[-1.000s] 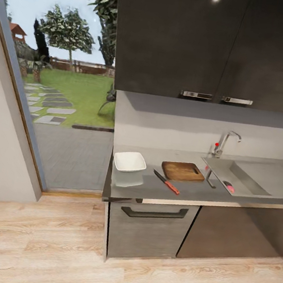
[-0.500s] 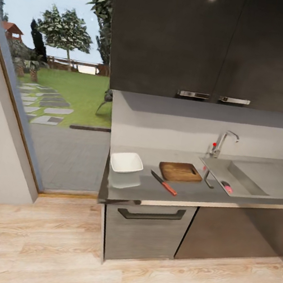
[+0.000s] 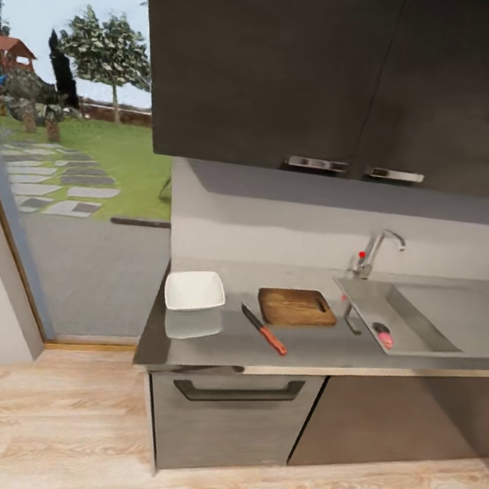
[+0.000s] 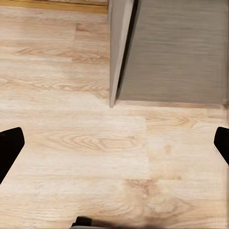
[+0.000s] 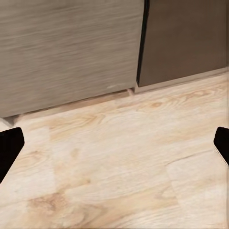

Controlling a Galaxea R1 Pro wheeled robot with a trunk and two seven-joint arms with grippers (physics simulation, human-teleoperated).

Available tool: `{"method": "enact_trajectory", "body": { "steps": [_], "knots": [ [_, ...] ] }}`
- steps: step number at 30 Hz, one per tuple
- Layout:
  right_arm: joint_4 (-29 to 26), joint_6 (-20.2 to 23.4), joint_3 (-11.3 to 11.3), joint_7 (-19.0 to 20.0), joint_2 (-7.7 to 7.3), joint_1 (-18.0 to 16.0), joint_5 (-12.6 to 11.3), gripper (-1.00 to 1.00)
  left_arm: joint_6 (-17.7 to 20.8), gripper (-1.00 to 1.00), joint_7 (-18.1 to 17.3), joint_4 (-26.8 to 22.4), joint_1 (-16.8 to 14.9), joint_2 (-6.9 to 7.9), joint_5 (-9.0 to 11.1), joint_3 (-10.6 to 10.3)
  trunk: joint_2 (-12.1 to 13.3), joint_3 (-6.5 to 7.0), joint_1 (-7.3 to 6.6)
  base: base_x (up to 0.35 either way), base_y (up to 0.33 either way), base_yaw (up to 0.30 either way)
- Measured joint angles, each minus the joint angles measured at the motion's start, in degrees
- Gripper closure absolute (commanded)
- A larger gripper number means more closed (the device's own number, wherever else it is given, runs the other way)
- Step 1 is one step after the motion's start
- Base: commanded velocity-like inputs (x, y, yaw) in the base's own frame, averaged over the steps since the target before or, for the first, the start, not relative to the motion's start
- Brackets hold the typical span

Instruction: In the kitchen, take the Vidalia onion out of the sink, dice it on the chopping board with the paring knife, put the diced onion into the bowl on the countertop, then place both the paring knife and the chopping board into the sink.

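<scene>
Table: a long glossy grey table (image 3: 213, 342) with a light front edge stands against the wall, under dark wall cupboards (image 3: 320, 67).
Bowl: a white squarish bowl (image 3: 195, 290) sits near the table's left end.
Board: a brown wooden board (image 3: 296, 307) lies flat between the bowl and the sink, apart from both.
Knife: a small knife (image 3: 264, 330) with a dark blade and red-orange handle lies on the table just in front of the board, handle toward the front edge.
Sink: a grey steel sink (image 3: 422, 320) is set into the table right of the board, with a chrome tap (image 3: 375, 252) at its back corner.
Onion: a small pinkish onion (image 3: 385, 339) lies in the sink by the drain.
Floor: pale wood planks (image 3: 50, 427) run up to the grey drawer front (image 3: 230, 412).
Left hand: the left hand (image 4: 114, 148) points down at the floor beside a cabinet corner, fingertips (image 4: 9, 150) spread wide at the picture's edges, holding nothing.
Right hand: the right hand (image 5: 114, 148) hangs over the floor before the cabinet fronts, fingertips (image 5: 9, 148) wide apart, holding nothing.
</scene>
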Motion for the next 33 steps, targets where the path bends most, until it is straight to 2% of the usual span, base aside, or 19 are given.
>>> {"method": "enact_trajectory", "body": {
  "steps": [13,33],
  "knots": [
    [0.1,0.0,0.1,0.0,0.0,0.0,0.0,-1.0,0.0,-1.0,0.0,0.5,0.0,-0.01,0.0,0.0,0.0,0.0,0.02,0.097,-0.282,0.011],
    [1.0,0.0,0.1,0.0,0.03,0.0,0.0,-1.0,0.0,-1.0,0.1,1.0,0.0,0.0,0.0,0.0,0.0,0.0,0.02,0.002,-0.305,0.112]
  ]
}}
